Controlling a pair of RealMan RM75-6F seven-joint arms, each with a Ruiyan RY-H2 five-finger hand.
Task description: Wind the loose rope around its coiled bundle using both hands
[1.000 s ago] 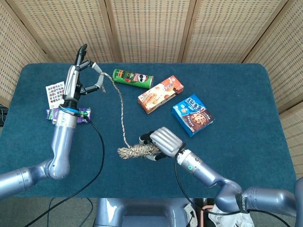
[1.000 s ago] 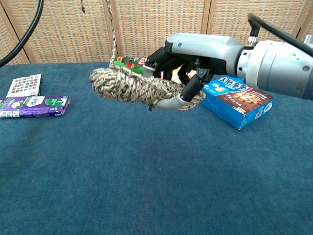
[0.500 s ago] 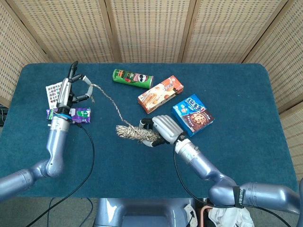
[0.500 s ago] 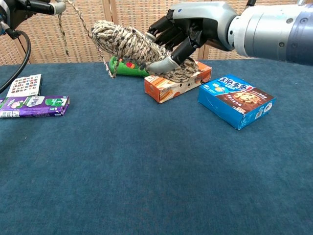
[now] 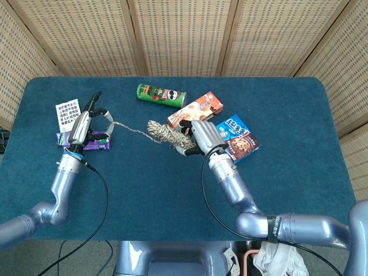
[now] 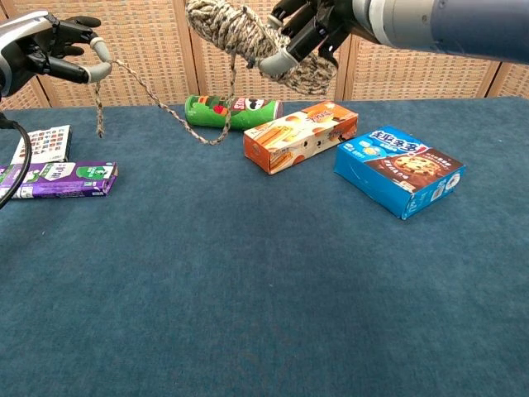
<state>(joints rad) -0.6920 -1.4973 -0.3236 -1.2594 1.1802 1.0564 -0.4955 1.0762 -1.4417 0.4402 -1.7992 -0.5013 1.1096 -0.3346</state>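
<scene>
My right hand (image 5: 198, 137) (image 6: 310, 29) grips the beige coiled rope bundle (image 5: 163, 133) (image 6: 240, 33) and holds it high above the table, near the orange box. The loose rope (image 5: 129, 129) (image 6: 178, 120) runs from the bundle leftward, sagging in a loop, to my left hand (image 5: 86, 121) (image 6: 51, 58). That hand pinches the rope between thumb and a finger, other fingers spread, and a short tail (image 6: 98, 112) hangs below it. The left hand is raised over the purple packet at the table's left side.
On the blue table (image 5: 287, 190) lie a green chip can (image 5: 161, 95) (image 6: 231, 112), an orange box (image 5: 195, 110) (image 6: 299, 136), a blue cookie box (image 5: 234, 137) (image 6: 399, 169), a purple packet (image 5: 86, 141) (image 6: 58, 179) and a white patterned card (image 5: 65, 112) (image 6: 41, 144).
My right hand has lifted the bundle higher and toward the boxes. My left hand has come down and nearer, and the rope between them is now shorter and slack.
</scene>
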